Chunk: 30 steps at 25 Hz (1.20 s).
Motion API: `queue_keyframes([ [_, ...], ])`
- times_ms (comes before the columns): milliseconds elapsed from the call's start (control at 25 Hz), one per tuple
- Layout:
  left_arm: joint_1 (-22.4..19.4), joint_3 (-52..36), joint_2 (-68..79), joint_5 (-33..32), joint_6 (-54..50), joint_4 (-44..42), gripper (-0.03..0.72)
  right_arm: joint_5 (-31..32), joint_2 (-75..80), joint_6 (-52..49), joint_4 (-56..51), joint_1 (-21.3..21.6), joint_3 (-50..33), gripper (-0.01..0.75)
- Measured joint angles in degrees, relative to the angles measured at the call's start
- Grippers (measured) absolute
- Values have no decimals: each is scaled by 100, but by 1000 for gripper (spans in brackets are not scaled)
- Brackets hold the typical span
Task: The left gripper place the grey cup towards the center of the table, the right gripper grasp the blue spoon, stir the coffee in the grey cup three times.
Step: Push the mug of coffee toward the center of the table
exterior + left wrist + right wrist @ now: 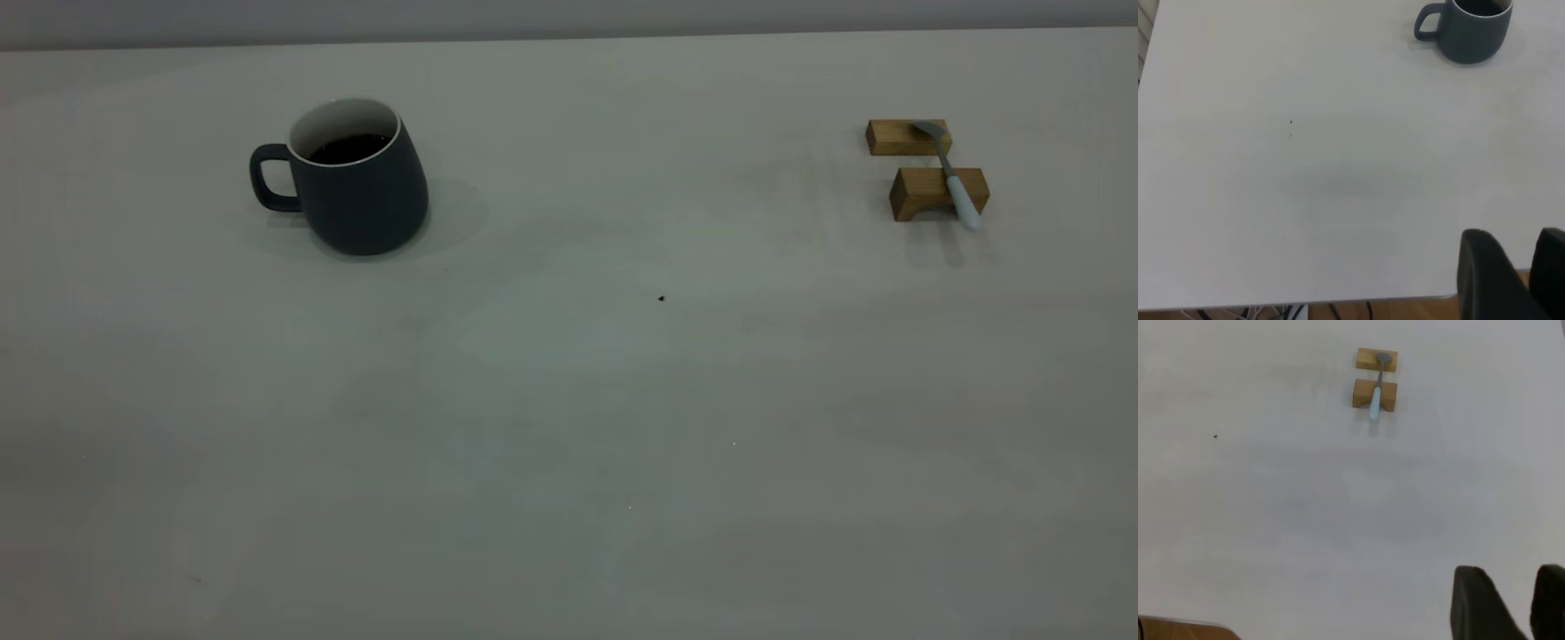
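Exterior view: one grey cup (360,191), one blue spoon (954,178).

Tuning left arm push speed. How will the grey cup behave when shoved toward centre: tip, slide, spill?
The grey cup is wider at its base than at its rim, so it probably slides rather than tips. The coffee sits below the rim, so a gentle push likely won't spill it. It looks ceramic, probably heavy and smooth for the left gripper.
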State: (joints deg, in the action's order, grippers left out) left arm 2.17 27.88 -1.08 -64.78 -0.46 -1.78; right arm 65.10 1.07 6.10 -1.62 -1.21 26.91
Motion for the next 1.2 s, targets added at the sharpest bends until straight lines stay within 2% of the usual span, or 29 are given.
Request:
queue_keyframes([
  [360,0,115,262,166,5,-18,250,0,0,0,0,0,0,240],
  [680,0,878,3006,1165,531,-31,319,-2,0,0,0,0,0,240],
  [880,0,1549,4943,1999,1444,-41,406,-2,0,0,0,0,0,240],
  [1080,0,2275,6655,2322,2622,-29,569,-2,0,0,0,0,0,240],
  [1200,0,2727,7674,2456,3171,-29,624,-2,0,0,0,0,0,240],
])
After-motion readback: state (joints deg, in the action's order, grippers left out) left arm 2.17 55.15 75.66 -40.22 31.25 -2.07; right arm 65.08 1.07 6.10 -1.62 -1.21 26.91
